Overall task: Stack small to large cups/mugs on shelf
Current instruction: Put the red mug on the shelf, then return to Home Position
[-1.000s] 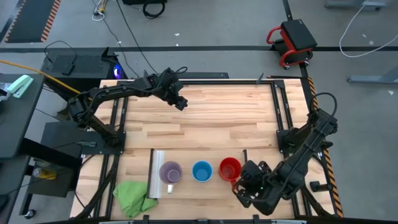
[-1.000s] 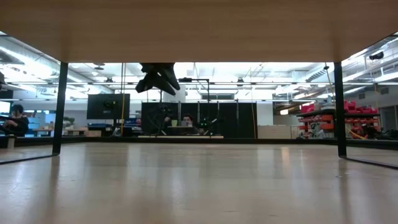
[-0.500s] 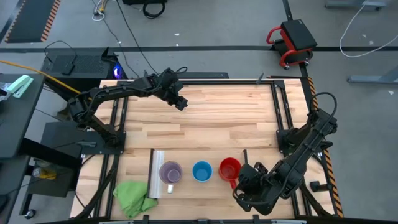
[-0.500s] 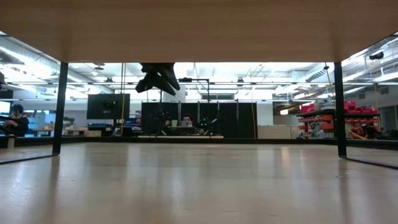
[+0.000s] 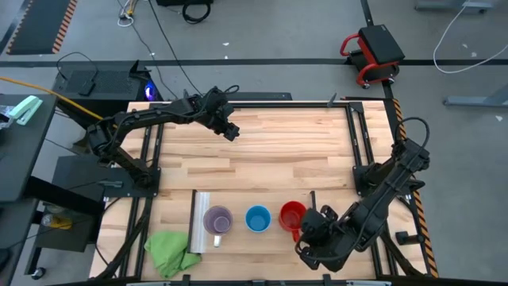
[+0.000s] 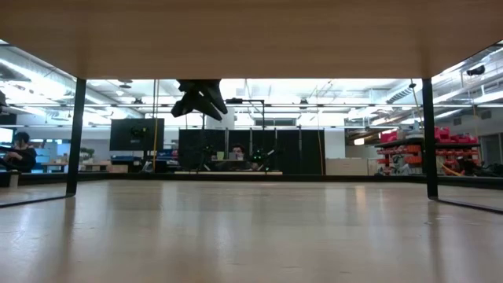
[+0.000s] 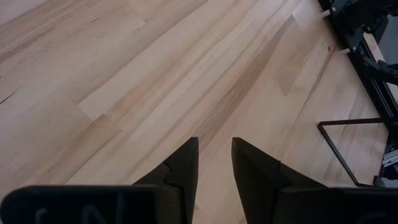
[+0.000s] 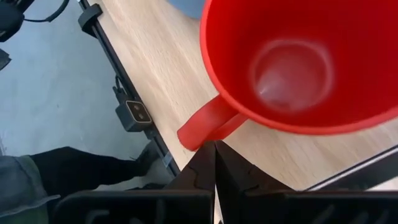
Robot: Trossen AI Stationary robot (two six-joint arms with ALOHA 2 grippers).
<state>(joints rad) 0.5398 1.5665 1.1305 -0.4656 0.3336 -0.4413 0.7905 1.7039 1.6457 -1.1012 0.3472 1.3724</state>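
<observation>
Three mugs stand upright in a row on the light-wood shelf (image 5: 246, 199) at the table's near edge: pale purple (image 5: 217, 220), bright blue (image 5: 257, 218) and red (image 5: 293, 215). My right gripper (image 5: 305, 231) is shut. It is just near and right of the red mug (image 8: 292, 62), its fingertips (image 8: 214, 144) right by the mug's handle (image 8: 208, 123). My left gripper (image 5: 231, 132) is open and empty, above the bare tabletop at the far left (image 7: 213, 144). It also shows hanging down in the low view (image 6: 200, 98). My right gripper's shut fingertips (image 8: 209, 152) stand right at the free side of the red mug's handle (image 8: 193, 135), coming from the table's near right side. I cannot tell whether they touch it. The mug stands upright on the shelf.
A crumpled green cloth (image 5: 171, 250) lies at the near left corner beside the shelf's silvery strip (image 5: 200, 221). Dark frame rails (image 5: 359, 143) run along the table's right and left sides. The middle and far tabletop (image 5: 286, 151) is bare wood.
My right gripper has moved a little toward the table's left edge, closer to the red mug. The red mug has turned a little; the other mugs have stayed in place.
</observation>
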